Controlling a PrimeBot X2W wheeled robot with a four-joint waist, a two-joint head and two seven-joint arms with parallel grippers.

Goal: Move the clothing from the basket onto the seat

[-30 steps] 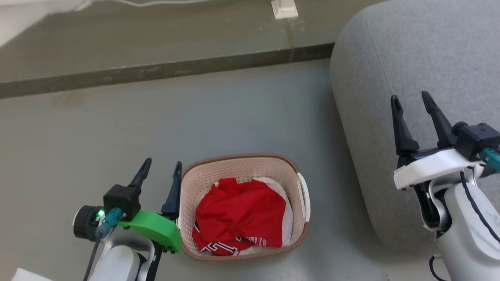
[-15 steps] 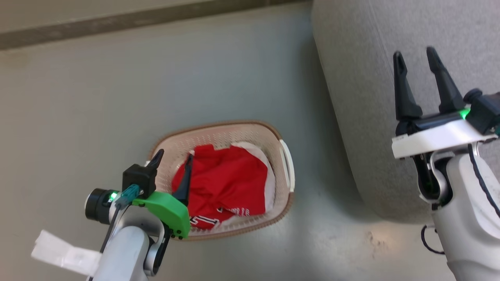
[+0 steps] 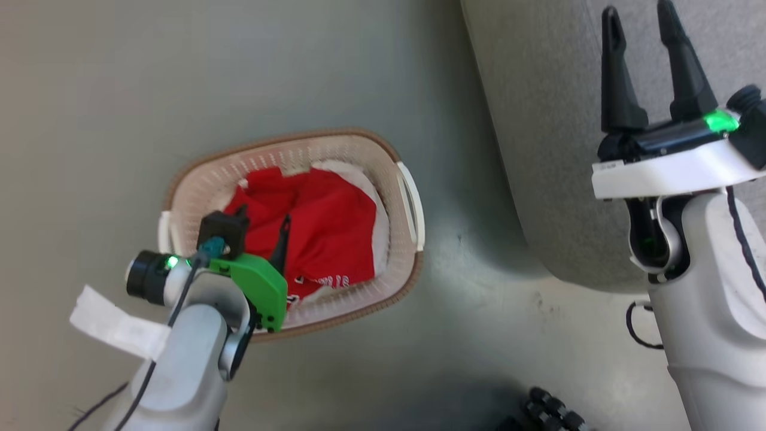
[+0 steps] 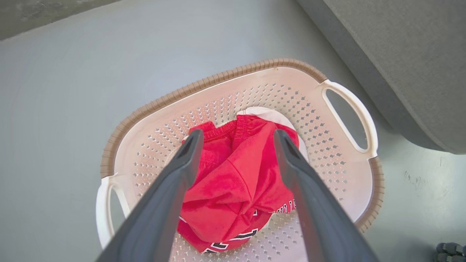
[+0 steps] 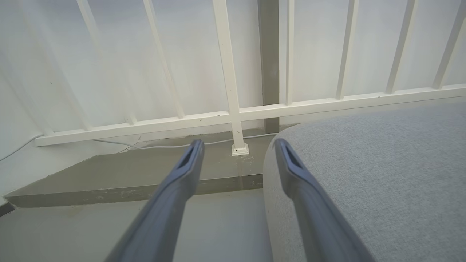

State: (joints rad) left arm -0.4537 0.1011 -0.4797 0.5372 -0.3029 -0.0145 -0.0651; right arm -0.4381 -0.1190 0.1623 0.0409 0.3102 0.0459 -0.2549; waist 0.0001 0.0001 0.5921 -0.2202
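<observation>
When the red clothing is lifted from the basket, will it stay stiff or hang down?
Probably it hangs down: the clothing lies crumpled in soft folds. It looks thin, so likely light. Two layers overlap in the basket, so one may drag the other.

Beyond my right fingers [image 5: 189, 160] a white railing [image 5: 233, 116] ran across a pale wall [image 5: 54, 54], its bars slanting upward; a grey post [image 5: 268, 54] stood above the gap between them; a white cable [image 5: 164, 146] trailed along a raised olive step [image 5: 109, 178] just past their tips; around the basket under my left fingers [image 4: 182, 163] spread smooth grey floor [image 4: 54, 91], softly lit, faintly scuffed to their right.
</observation>
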